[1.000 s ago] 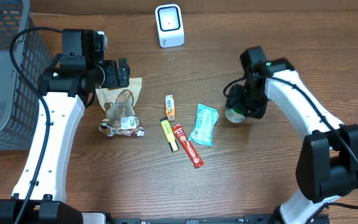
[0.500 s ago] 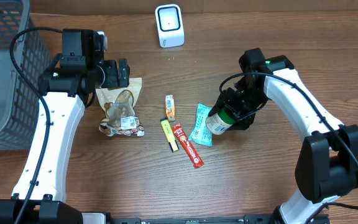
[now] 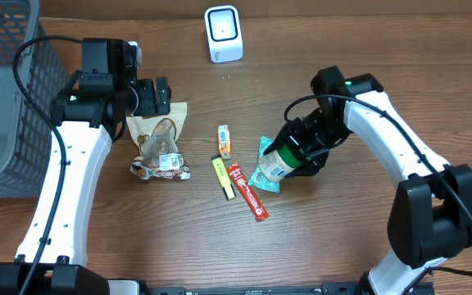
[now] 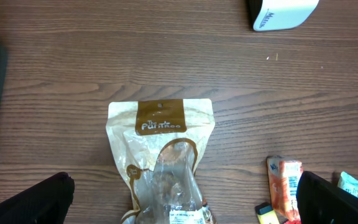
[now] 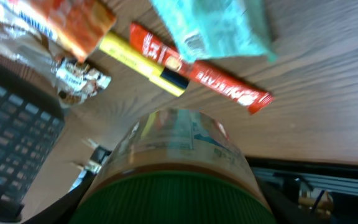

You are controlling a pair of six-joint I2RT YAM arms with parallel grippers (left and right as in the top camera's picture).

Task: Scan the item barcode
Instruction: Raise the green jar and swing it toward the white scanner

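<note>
A jar with a green lid and a printed label is held tilted on its side, a little above the table. My right gripper is shut on it at the lid end. In the right wrist view the jar fills the space between the right gripper's jaws. The white barcode scanner stands at the back centre, far from the jar. My left gripper hangs open over a brown snack bag, holding nothing.
A teal packet lies partly under the jar. Left of it lie a red stick pack, a yellow highlighter and an orange pack. A grey mesh basket fills the left edge.
My right arm has carried the jar left from the table's right side and tipped it over onto its side above the teal packet. The left arm has not moved.
</note>
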